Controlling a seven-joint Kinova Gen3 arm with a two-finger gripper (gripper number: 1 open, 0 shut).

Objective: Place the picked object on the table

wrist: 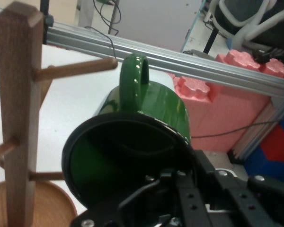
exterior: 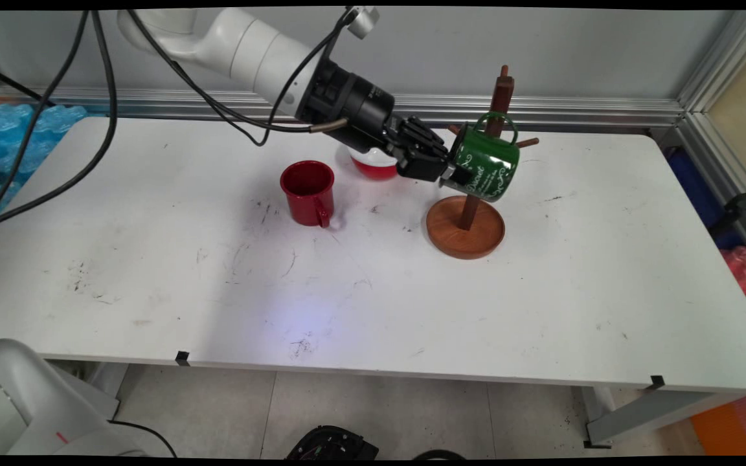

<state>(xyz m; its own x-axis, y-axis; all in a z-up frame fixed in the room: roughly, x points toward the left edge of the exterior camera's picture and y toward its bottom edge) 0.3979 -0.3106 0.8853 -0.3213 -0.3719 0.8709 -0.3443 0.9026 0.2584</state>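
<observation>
My gripper point(exterior: 451, 173) is shut on the rim of a green mug point(exterior: 486, 168) with white lettering and holds it above the table, tipped on its side. The mug hangs right against the wooden mug tree point(exterior: 501, 97), over its round base point(exterior: 467, 230). In the hand view the green mug point(wrist: 151, 109) opens toward the camera with its handle point(wrist: 135, 75) on top. The handle sits just beside the tip of a peg point(wrist: 80, 68) on the tree's post point(wrist: 19, 94). One finger point(wrist: 187, 189) reaches inside the rim.
A red mug point(exterior: 308, 191) stands upright on the table to the left of the gripper. A red and white bowl point(exterior: 373, 167) lies behind the hand, partly hidden. Black cables point(exterior: 107, 97) hang over the table's left side.
</observation>
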